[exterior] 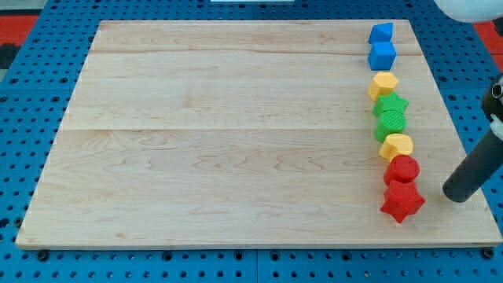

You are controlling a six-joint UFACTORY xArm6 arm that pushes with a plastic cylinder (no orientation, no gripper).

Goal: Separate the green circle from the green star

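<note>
The green star [391,104] and the green circle [390,125] sit touching, the star just above the circle, in a column of blocks near the board's right edge. My tip [455,192] rests on the board at the view's lower right. It is to the right of the red star [402,202] with a gap between them. It is well below and to the right of both green blocks and touches no block.
The column runs top to bottom: blue block [381,32], blue cube [383,56], yellow block [383,84], the two green blocks, yellow block [397,146], red circle [403,169], red star. The wooden board [220,134] lies on a blue pegboard.
</note>
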